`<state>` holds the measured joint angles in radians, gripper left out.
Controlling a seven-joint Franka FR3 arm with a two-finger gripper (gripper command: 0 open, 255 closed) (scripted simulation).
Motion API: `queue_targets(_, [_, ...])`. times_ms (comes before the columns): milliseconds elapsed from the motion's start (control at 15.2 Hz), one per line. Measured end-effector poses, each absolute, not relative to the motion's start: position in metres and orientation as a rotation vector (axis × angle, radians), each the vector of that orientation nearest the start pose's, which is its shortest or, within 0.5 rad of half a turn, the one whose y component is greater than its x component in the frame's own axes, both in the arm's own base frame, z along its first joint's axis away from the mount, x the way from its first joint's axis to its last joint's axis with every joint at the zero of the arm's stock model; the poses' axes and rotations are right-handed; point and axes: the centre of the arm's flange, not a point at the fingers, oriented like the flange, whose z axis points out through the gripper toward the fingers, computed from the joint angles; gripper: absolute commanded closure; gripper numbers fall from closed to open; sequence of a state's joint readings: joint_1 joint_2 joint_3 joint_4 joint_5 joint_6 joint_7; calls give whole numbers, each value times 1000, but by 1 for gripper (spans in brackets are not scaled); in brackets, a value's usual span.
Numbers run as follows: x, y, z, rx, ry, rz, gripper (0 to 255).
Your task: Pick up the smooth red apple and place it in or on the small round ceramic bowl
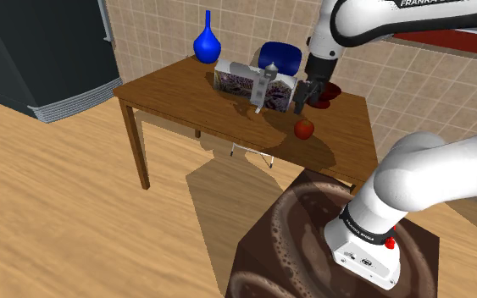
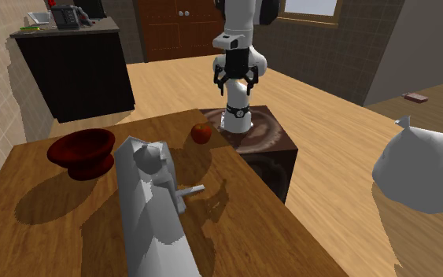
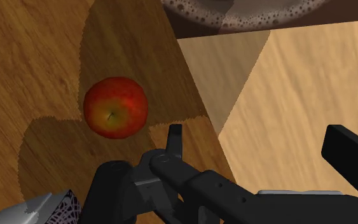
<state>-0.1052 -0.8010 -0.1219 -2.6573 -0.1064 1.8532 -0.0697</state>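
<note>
A red apple (image 1: 304, 128) (image 2: 201, 133) (image 3: 115, 107) lies on the wooden table (image 1: 185, 97) close to the edge nearest the stand. The round bowl (image 2: 82, 151) is dark red and sits on the table farther from the stand; in the shoulder view the bowl (image 1: 330, 91) is partly hidden behind the hand. My black gripper (image 1: 304, 100) (image 2: 235, 77) (image 3: 234, 175) hangs open above the table, higher than the apple and apart from it. Nothing is between its fingers (image 3: 352, 156). In the wrist view the apple lies ahead of the fingers and off to one side.
A patterned carton with a grey spout (image 1: 257, 85) (image 2: 153, 212) lies across the table's middle. A blue vase (image 1: 207, 38) and a blue chair stand at the far side. The stand (image 1: 330, 245) abuts the table. A white sack (image 2: 420, 169) lies on the floor.
</note>
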Motion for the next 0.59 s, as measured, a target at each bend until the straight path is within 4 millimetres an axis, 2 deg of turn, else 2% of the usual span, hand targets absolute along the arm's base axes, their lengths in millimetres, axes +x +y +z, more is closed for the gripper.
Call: queue_targets(594, [290,-168,400,-3195,81,-19,0])
